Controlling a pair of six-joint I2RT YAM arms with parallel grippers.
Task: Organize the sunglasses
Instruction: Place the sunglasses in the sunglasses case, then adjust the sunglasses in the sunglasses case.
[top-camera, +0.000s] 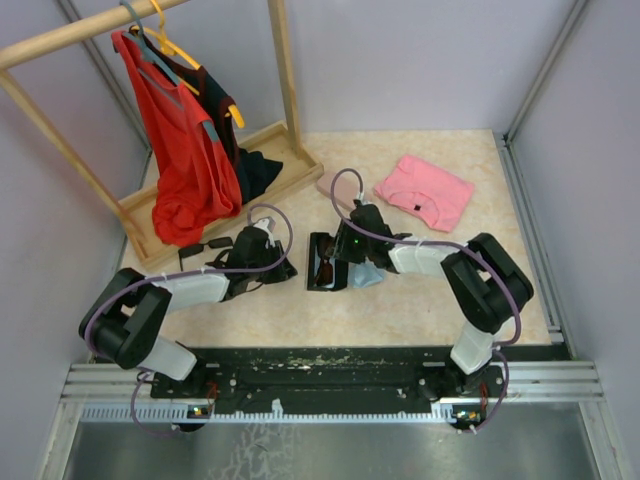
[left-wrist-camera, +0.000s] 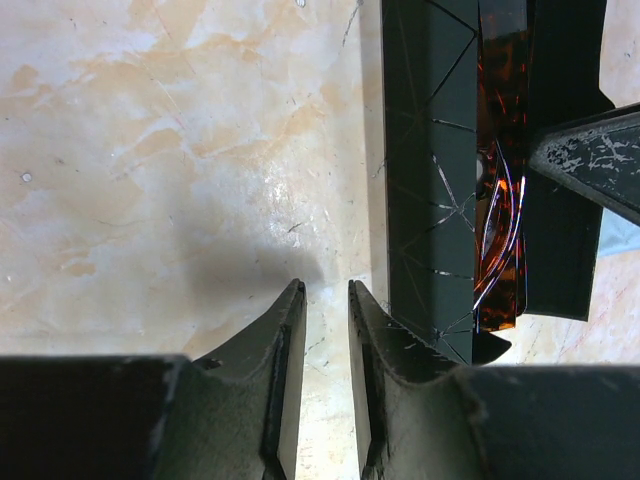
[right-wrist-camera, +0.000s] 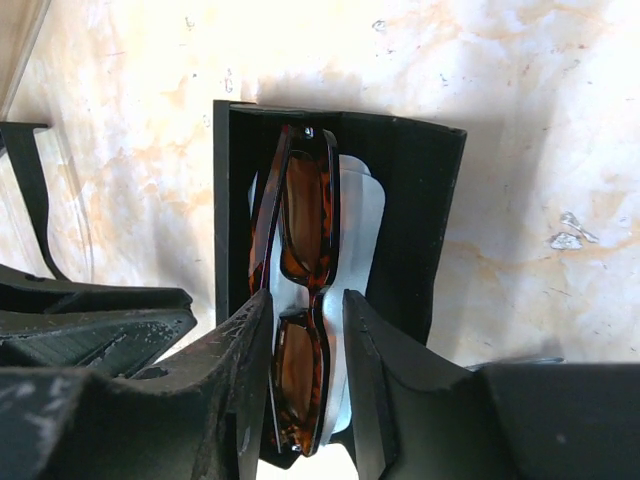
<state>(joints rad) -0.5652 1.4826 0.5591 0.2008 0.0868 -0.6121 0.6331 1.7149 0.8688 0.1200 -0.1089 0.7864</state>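
The reddish-brown sunglasses (right-wrist-camera: 300, 210) lie folded on a pale cloth (right-wrist-camera: 355, 220) inside an open black case (right-wrist-camera: 420, 200). My right gripper (right-wrist-camera: 307, 295) is open. Its fingers straddle the glasses near the bridge, the left one close against the frame and the right one with a gap. In the top view that case (top-camera: 318, 245) lies mid-table with my right gripper (top-camera: 335, 262) over it. My left gripper (left-wrist-camera: 325, 285) is narrowly open and empty, just left of the case (left-wrist-camera: 430, 150). The black sunglasses (top-camera: 205, 247) lie on the table by the rack base.
A wooden clothes rack (top-camera: 285, 70) with red and dark garments (top-camera: 190, 170) stands at the back left. A folded pink shirt (top-camera: 425, 192) lies at the back right. A pinkish oblong thing (top-camera: 325, 183) lies behind the right arm's cable.
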